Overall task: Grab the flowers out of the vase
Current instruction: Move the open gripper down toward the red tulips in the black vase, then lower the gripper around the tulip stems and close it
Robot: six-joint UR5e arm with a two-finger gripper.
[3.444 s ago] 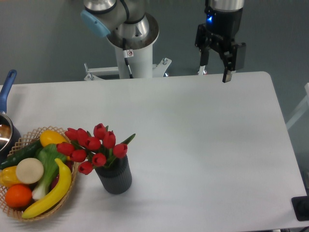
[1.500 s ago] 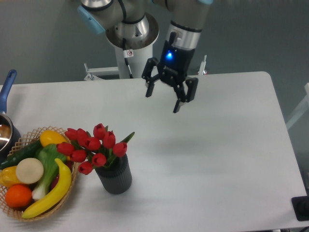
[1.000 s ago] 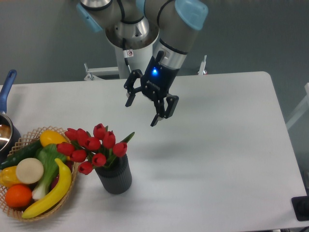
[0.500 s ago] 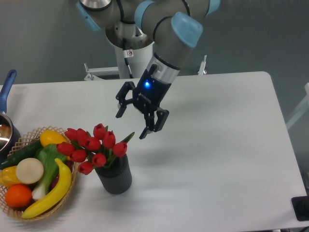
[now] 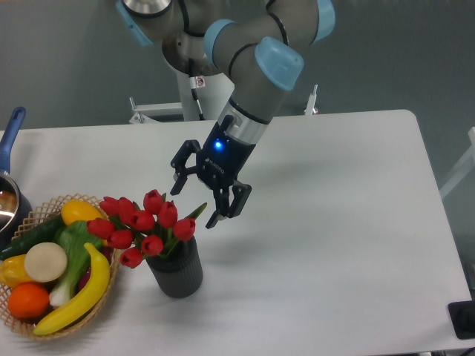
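The flowers [image 5: 142, 224], a bunch of red closed tulips with green leaves, stand in the vase [image 5: 177, 270], a short dark grey ribbed cylinder at the front left of the white table. My gripper [image 5: 192, 206] hangs open just above and to the right of the bunch, tilted down toward it. Its fingers are spread wide and hold nothing. One fingertip [image 5: 211, 222] is close to the rightmost leaf, apart from it as far as I can tell.
A wicker basket [image 5: 104, 302] of fruit and vegetables sits right beside the vase on its left. A pot with a blue handle [image 5: 9, 141] pokes in at the left edge. The arm's base [image 5: 202, 70] stands behind the table.
The gripper has travelled from the back right of the table leftward and down, ending tilted over the flowers. It has stayed open. Flowers, vase and basket have not moved.
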